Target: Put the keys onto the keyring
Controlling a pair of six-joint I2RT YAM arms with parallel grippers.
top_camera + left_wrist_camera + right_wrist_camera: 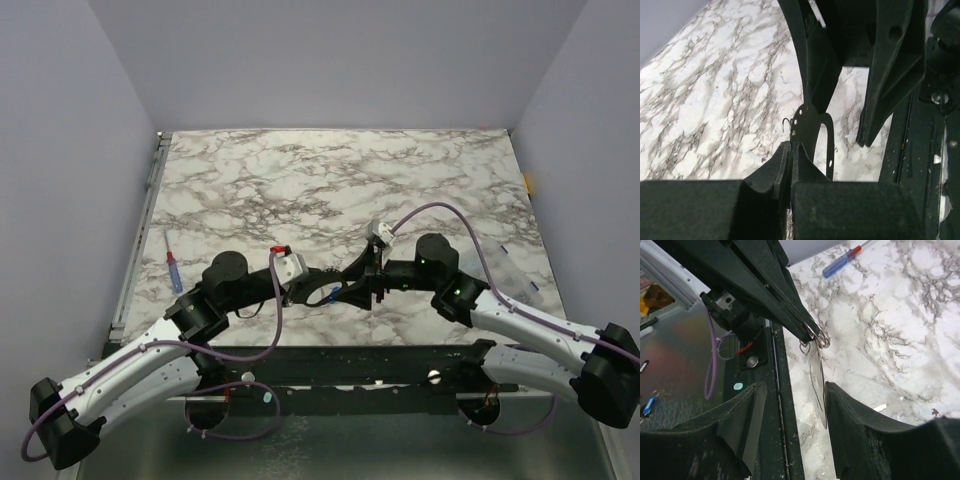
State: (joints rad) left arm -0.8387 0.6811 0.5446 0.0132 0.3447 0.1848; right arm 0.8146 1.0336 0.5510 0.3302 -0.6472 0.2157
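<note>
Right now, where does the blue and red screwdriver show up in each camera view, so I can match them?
Top external: the screwdriver lies on the marble table near its left edge, left of the left arm.
Left wrist: not in it.
Right wrist: the screwdriver is at the top edge, right of centre, beyond the left fingers.
Shared landmark: the left fingers, shut on the keyring, show in all three views.

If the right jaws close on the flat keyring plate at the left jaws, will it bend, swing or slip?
Likely stiff: the keyring's plate shows as a thin flat metal blade, edge-on. It may pivot, since it seems to hang from the left fingers. Smooth metal, probably slippery.
</note>
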